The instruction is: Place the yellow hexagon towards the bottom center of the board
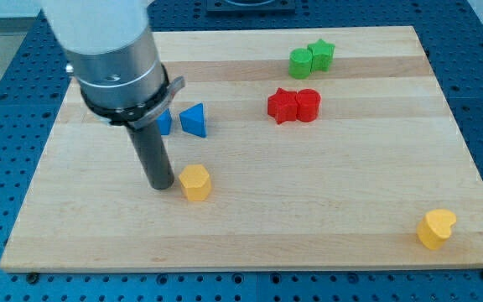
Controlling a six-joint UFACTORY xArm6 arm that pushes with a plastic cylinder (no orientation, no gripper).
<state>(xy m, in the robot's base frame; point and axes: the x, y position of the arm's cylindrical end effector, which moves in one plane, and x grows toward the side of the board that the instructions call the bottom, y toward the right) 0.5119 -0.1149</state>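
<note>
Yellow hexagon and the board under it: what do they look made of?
The yellow hexagon looks like moulded plastic or painted wood, with an even, matte colour and no grain showing. The board looks like light wood with a smooth finish; grain lines and plank seams run across it.

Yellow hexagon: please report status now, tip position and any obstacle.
My tip just left of the yellow hexagon, close beside it. Hexagon left of centre, mid-board, not yet at bottom centre. Path toward the bottom centre shows no block.
</note>
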